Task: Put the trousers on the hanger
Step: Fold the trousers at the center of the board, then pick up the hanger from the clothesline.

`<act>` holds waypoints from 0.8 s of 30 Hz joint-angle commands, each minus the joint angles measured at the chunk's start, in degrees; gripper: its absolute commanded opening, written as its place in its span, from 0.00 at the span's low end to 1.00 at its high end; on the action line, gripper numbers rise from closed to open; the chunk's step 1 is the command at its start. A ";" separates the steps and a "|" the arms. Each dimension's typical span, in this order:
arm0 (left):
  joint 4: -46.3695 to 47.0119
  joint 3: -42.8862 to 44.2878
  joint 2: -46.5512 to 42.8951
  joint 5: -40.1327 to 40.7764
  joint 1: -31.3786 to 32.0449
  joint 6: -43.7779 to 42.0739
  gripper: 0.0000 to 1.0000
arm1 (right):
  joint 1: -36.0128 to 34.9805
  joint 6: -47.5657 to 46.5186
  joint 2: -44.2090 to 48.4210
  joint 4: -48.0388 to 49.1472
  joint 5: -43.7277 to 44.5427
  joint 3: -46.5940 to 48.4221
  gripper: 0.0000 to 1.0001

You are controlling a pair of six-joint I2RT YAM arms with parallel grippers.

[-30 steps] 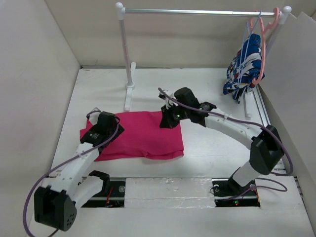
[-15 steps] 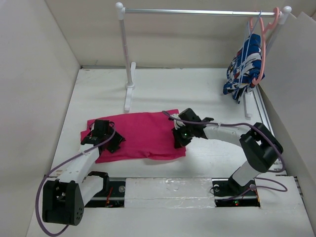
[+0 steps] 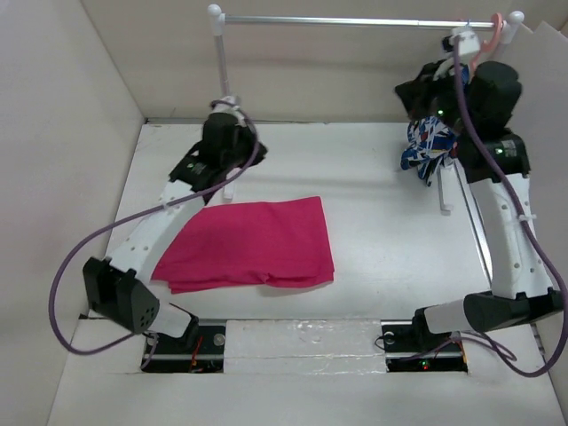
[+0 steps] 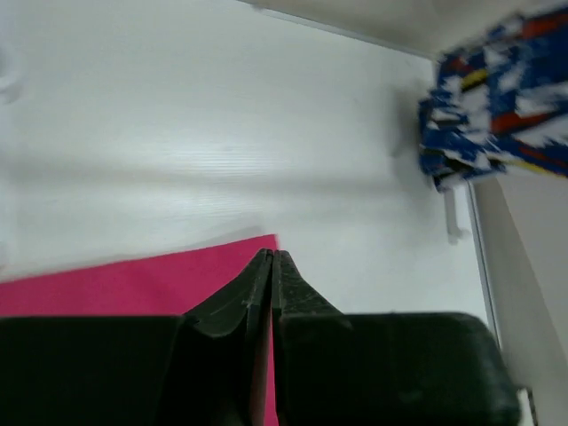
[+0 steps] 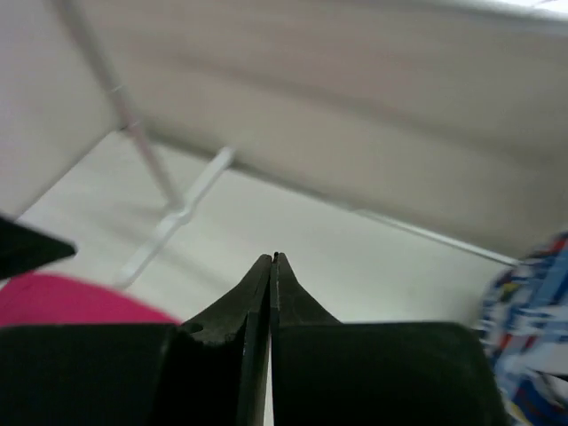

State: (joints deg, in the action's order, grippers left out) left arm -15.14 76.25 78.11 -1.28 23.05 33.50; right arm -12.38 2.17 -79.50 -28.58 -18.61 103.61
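The magenta trousers [image 3: 248, 240] lie folded flat on the white table, nearer the front left, with nothing holding them. Their far corner [image 4: 106, 284] shows below the left fingertips, and an edge [image 5: 53, 302] shows low left in the right wrist view. My left gripper [image 3: 235, 169] [image 4: 271, 255] hangs shut and empty above the table beside the rack's left post. My right gripper [image 3: 408, 90] [image 5: 272, 257] is raised high by the rail's right end, jaws together, holding nothing. The hanger is partly hidden behind my right arm.
A clothes rack's rail [image 3: 355, 19] spans the back, with its left post [image 3: 222, 71] standing on the table. A blue-and-white patterned garment [image 3: 426, 146] [image 4: 497, 98] hangs at the right end, beside a salmon-pink hanger [image 3: 491, 31]. Walls close in both sides.
Both arms have lifted off the trousers. The left went back to the rack's post and its jaws closed. The right swung up to the rail's right end. The trousers stay flat.
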 commanded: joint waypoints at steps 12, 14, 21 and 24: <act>3.97 -0.30 5.13 -6.98 12.46 -4.14 0.46 | 24.58 3.80 -8.30 -4.57 -3.97 7.05 0.60; 4.32 -3.29 4.34 -7.42 12.46 -4.05 0.47 | 25.29 4.15 -9.00 -3.77 -4.85 5.64 0.61; 4.15 -6.55 2.58 -7.25 12.46 -4.05 0.46 | 25.30 7.66 -12.17 1.93 -8.89 0.46 0.58; 4.06 -6.99 2.49 -7.16 12.46 -4.23 0.35 | 25.83 10.83 -11.99 8.00 -11.97 -3.32 0.50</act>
State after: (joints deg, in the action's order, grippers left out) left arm -12.86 69.84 83.33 -7.70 35.53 29.45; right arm 13.08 9.32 -91.64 -28.93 -26.37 102.10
